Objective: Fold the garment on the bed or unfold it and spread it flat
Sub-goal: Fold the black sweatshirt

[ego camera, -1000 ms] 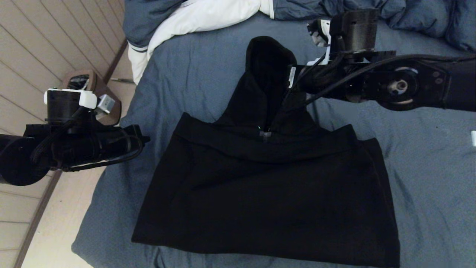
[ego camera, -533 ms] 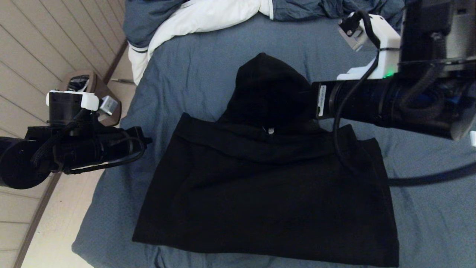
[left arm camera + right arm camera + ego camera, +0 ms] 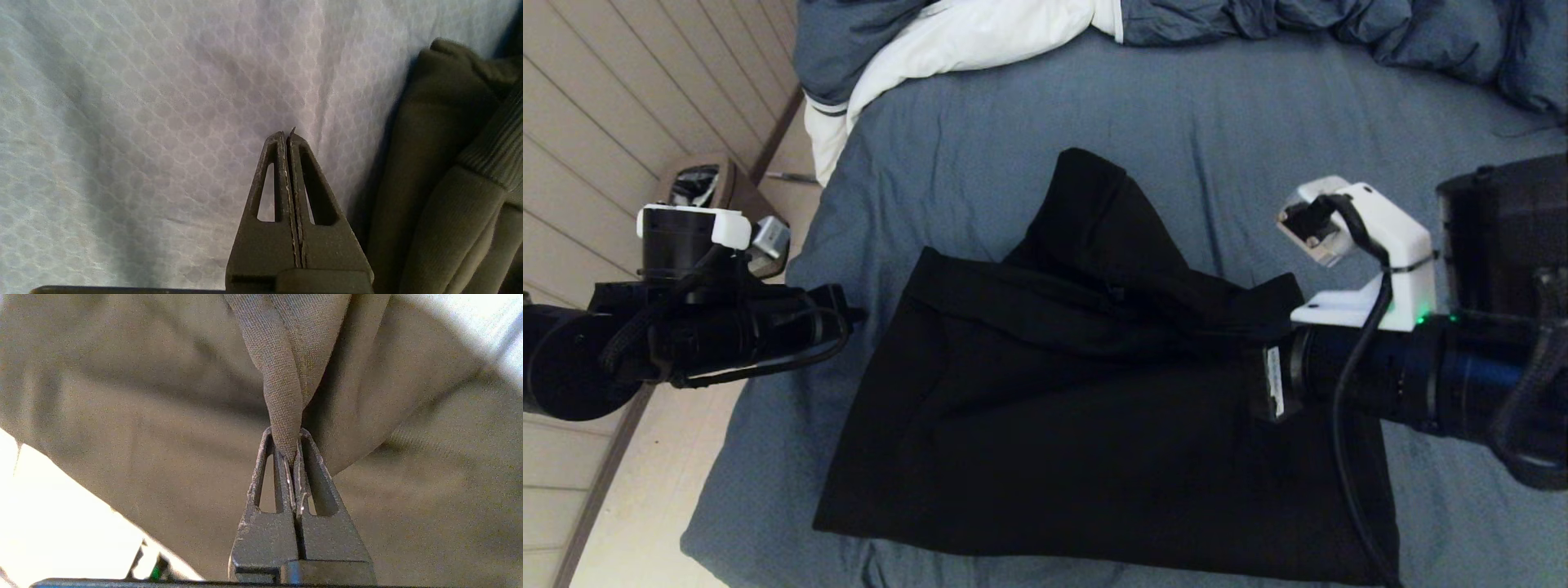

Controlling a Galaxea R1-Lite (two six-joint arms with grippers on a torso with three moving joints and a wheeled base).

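The black hoodie (image 3: 1094,408) lies at the centre of the bed (image 3: 1217,106), its hood dragged toward four o'clock by the right pincer (image 3: 291,455), which is clamped on a fold. At nine o'clock the left pincer (image 3: 287,136) hangs together, empty. Soft, limp cloth: edges and corners look the best places to grip.

Left arm (image 3: 678,343): extended level from the left edge of the head view, wrist camera housing on top. Left gripper (image 3: 288,136): jaws pressed fully together, nothing between them, tips just above a surface without visible contact.

Right arm (image 3: 1421,380): enters from the right edge, forearm roughly level, pointing toward the left. Right gripper (image 3: 291,457): jaws closed, clamping a pinched fold of fabric that rises from between the tips.
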